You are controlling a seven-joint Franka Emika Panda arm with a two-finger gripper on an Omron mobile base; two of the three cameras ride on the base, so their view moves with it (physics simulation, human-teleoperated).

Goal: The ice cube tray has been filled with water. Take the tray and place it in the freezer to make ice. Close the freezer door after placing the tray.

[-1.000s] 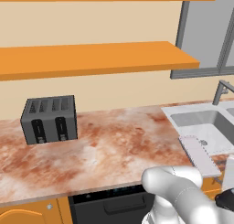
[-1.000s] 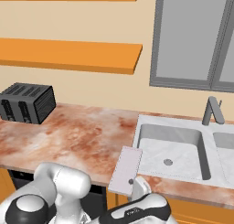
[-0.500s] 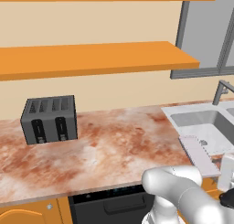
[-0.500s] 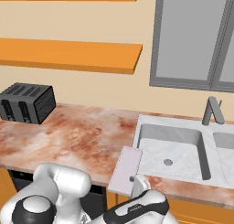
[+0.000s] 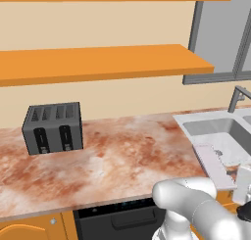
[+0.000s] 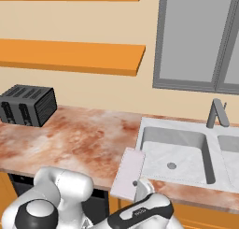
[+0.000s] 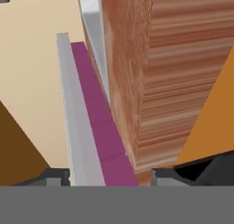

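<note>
The ice cube tray (image 6: 131, 173) lies flat on the marbled counter (image 6: 79, 139), at its near edge just left of the sink (image 6: 173, 153), its near end overhanging the counter front. It looks thin, stiff and light, but it carries water, so it should be kept level and moved slowly; the smooth top may be slippery, and the overhanging near end is the sensible place to pinch, 1 finger above and 1 below. In the hand view the gripper (image 7: 109, 176) is side-on to that end: the pale top and magenta underside of the tray run away between the 2 dark fingertips (image 7: 55, 175), which stand on either side of it, close to its faces. Whether they already press the tray I cannot tell; the jaws look partly drawn in around its edge.
</note>
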